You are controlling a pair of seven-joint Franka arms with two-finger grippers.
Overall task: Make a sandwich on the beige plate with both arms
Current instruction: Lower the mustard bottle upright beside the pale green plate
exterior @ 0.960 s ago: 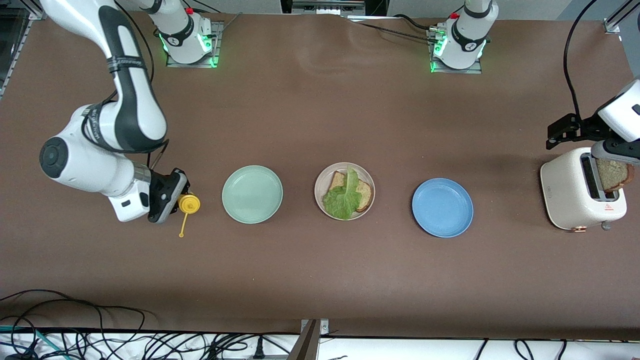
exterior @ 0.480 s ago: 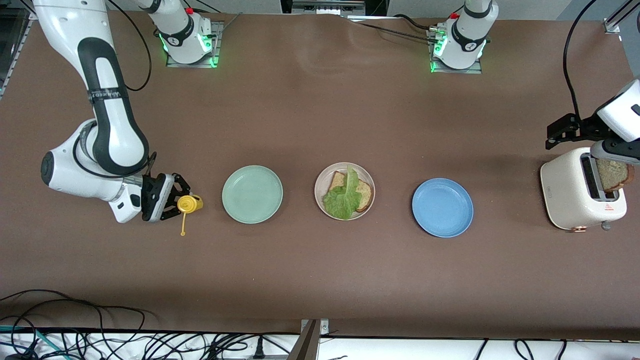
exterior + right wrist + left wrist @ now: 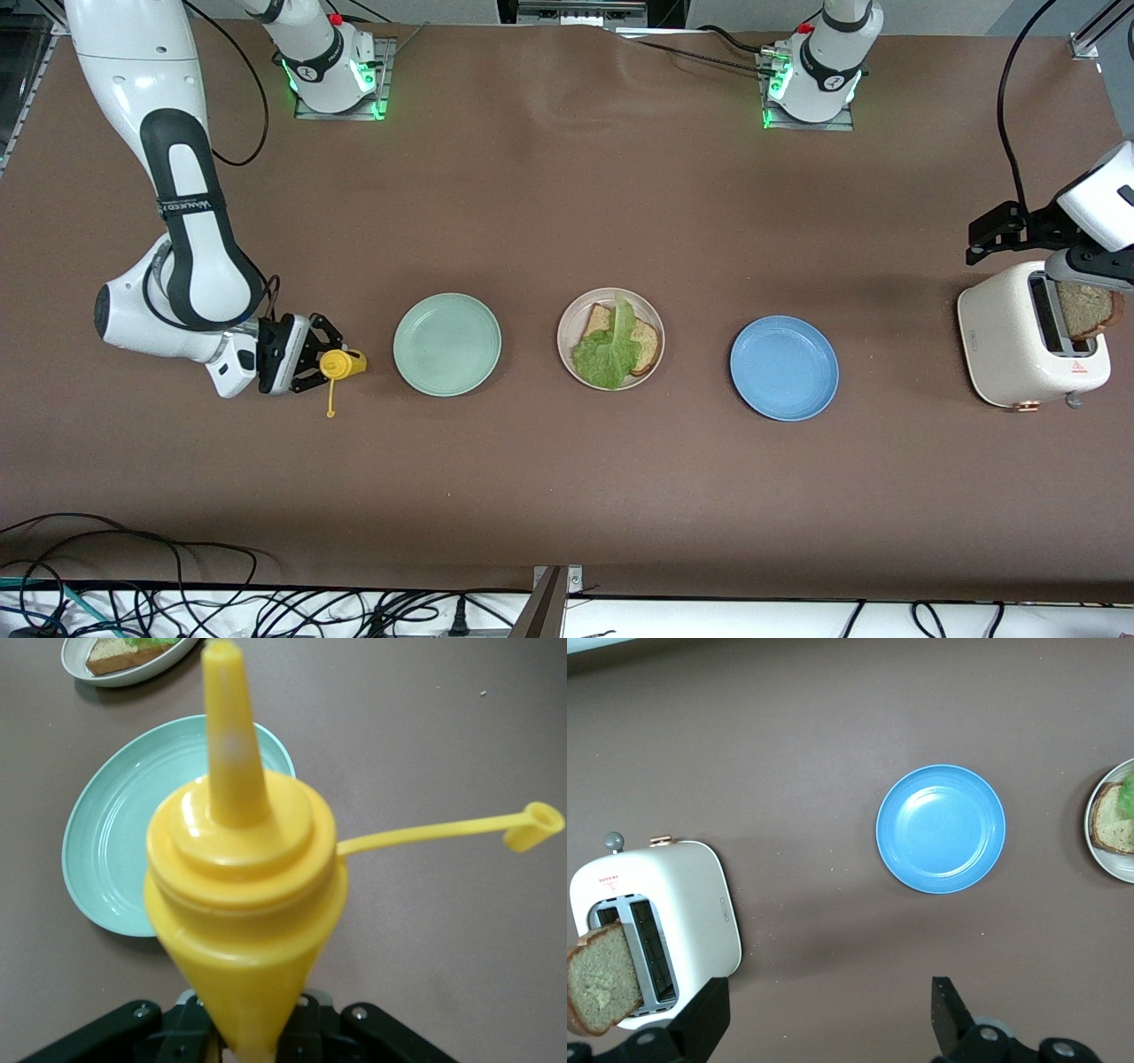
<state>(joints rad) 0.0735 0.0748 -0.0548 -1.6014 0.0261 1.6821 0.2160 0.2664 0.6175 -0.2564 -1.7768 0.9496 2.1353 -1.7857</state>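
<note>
The beige plate (image 3: pixel 568 326) sits mid-table and holds one brown bread slice (image 3: pixel 647 341) with a green lettuce leaf (image 3: pixel 607 354) on it. It also shows at the edge of the left wrist view (image 3: pixel 1121 870) and of the right wrist view (image 3: pixel 133 675). A second bread slice (image 3: pixel 1085 310) stands in the white toaster (image 3: pixel 1005 337) at the left arm's end. My left gripper (image 3: pixel 997 235) hangs open and empty above the table beside the toaster (image 3: pixel 673 895). My right gripper (image 3: pixel 314 363) is shut on a yellow squeeze bottle (image 3: pixel 338 362), its nozzle up.
A mint-green plate (image 3: pixel 447 344) lies between the bottle and the beige plate. A blue plate (image 3: pixel 784 368) lies between the beige plate and the toaster. The bottle's open cap (image 3: pixel 330 412) dangles on its tether. Cables run along the table's near edge.
My right arm has swung and turned its wrist, shifting the yellow bottle slightly toward the mint-green plate. The left arm, plates and bread have not moved.
</note>
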